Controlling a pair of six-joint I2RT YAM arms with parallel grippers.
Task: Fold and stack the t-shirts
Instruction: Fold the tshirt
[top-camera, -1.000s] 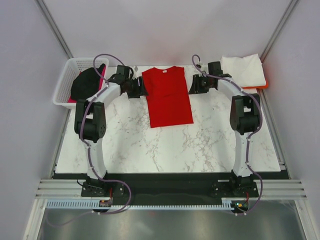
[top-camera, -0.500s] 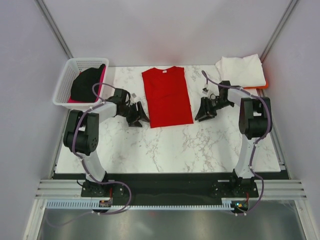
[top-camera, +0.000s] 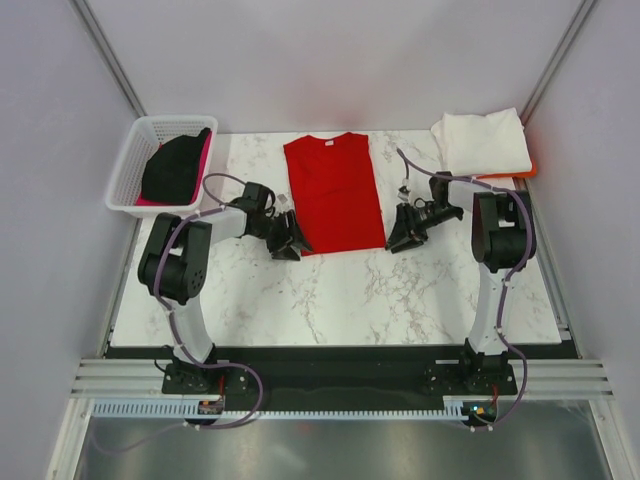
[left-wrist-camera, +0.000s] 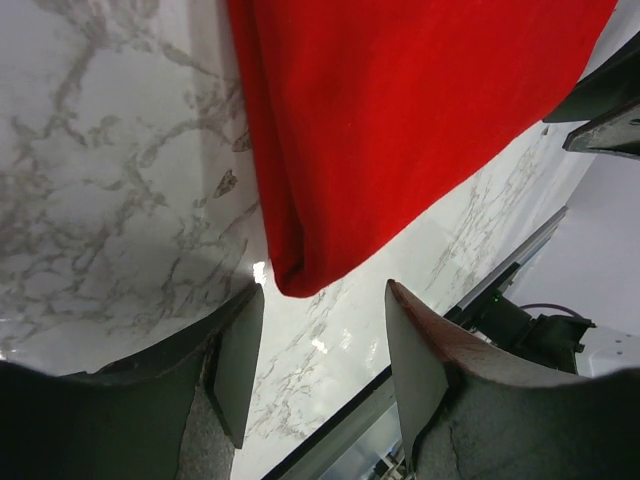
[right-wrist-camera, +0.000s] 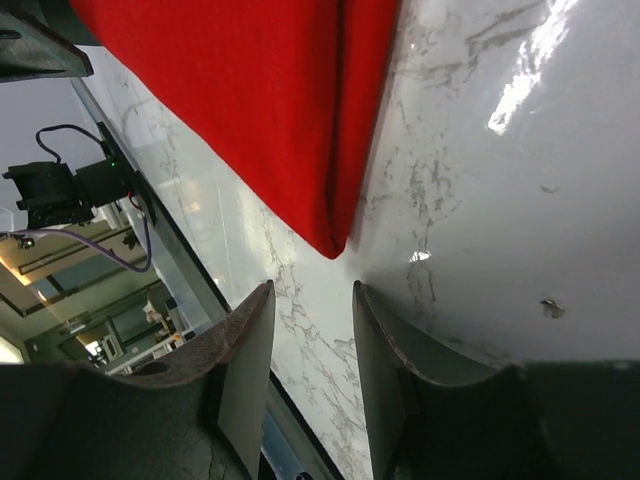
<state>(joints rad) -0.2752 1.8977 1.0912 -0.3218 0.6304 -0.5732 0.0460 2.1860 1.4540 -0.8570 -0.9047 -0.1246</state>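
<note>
Overhead, I can't judge either opening. Wrist views show the left end effector (left-wrist-camera: 325, 300) and right end effector (right-wrist-camera: 312, 295) spread, holding nothing, at the red t-shirt (left-wrist-camera: 400, 100) corners.

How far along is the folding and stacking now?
Done, it seems: a white t-shirt lies folded on an orange one, far right; the red t-shirt has its sleeves folded in. In hand: the left hand and right hand, both open, sit at its near corners, not gripping. Left: folding it across, stacking it, then the black shirt and pink shirt in the basket.
</note>
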